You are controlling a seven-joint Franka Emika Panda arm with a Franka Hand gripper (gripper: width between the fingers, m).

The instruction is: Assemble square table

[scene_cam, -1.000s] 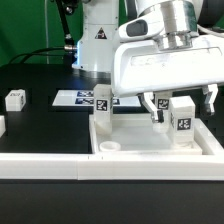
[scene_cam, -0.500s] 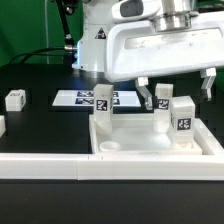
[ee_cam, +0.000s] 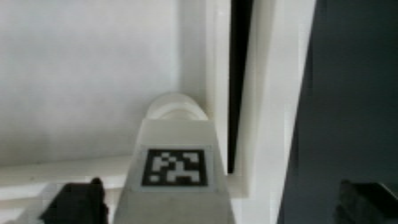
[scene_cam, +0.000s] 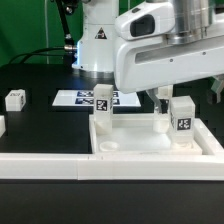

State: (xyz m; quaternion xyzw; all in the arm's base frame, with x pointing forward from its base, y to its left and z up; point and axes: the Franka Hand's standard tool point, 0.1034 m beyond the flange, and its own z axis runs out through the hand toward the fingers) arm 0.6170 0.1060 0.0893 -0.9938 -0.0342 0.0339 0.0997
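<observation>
The white square tabletop (scene_cam: 140,146) lies as a tray, rim up, with leg blocks standing in its corners: one at the back left (scene_cam: 103,101), one at the right (scene_cam: 183,114), and another behind it (scene_cam: 163,102). My gripper (scene_cam: 188,92) hangs just above the right leg, open and holding nothing. In the wrist view the tagged leg (ee_cam: 175,160) stands between my two dark fingertips (ee_cam: 75,200), which are apart from it, with the leg much nearer the left one, beside the tray's rim (ee_cam: 267,100). A loose leg (scene_cam: 14,99) lies at the exterior view's left.
The marker board (scene_cam: 78,98) lies behind the tray. A long white border rail (scene_cam: 50,166) runs along the front. Another white block (scene_cam: 2,126) sits at the left edge. The robot base (scene_cam: 95,45) stands at the back.
My gripper has risen and shifted toward the exterior view's right, one finger still beside the back right-hand leg. The legs and tray have stayed in place.
</observation>
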